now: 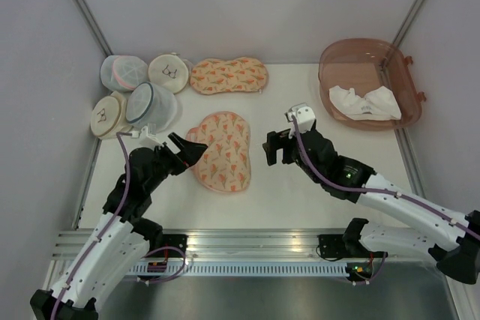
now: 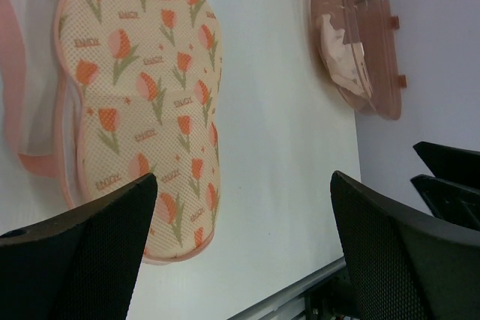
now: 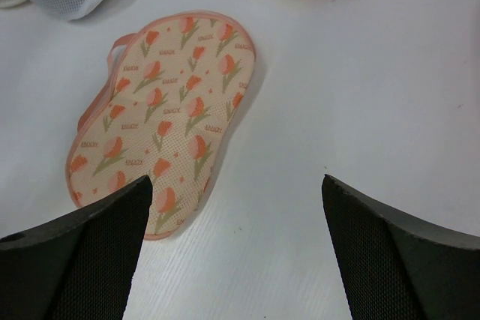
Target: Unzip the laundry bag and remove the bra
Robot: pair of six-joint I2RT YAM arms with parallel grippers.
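Laundry bag [image 1: 223,150] lies between the arms, its pink zipper edge gaping, while the bra [image 1: 365,102] sits in the pink tub [image 1: 330,61] far right, so the job is not yet done. Left gripper [image 1: 187,149] and right gripper [image 1: 271,150] stand spread wide, empty. Counted: one bra, one tub, four round mesh pouches [image 1: 150,104], and a second peach case [image 1: 229,75] at the back.
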